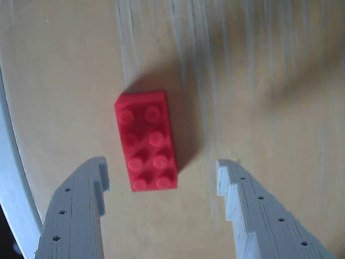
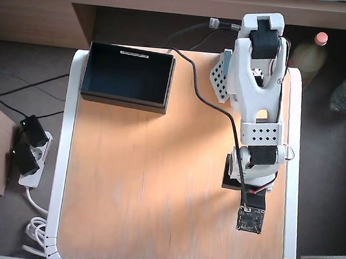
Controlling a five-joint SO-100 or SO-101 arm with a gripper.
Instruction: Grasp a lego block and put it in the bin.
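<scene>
Lego block (image 1: 146, 141) lies studs up on the wooden counter (image 1: 259, 124) in the wrist view, just beyond the tips of the claw (image 1: 161, 171), whose two pale fingers (image 1: 81, 210) stand wide apart with bare wood showing on either side of the brick. To the left in that view the counter's curved white edge (image 1: 13, 178) runs close by. From overhead, the arm (image 2: 256, 112) covers the block and the claw itself. Bare counter stretches well away to the black bin (image 2: 128, 76), which sits at the far left corner, touching the back edge.
</scene>
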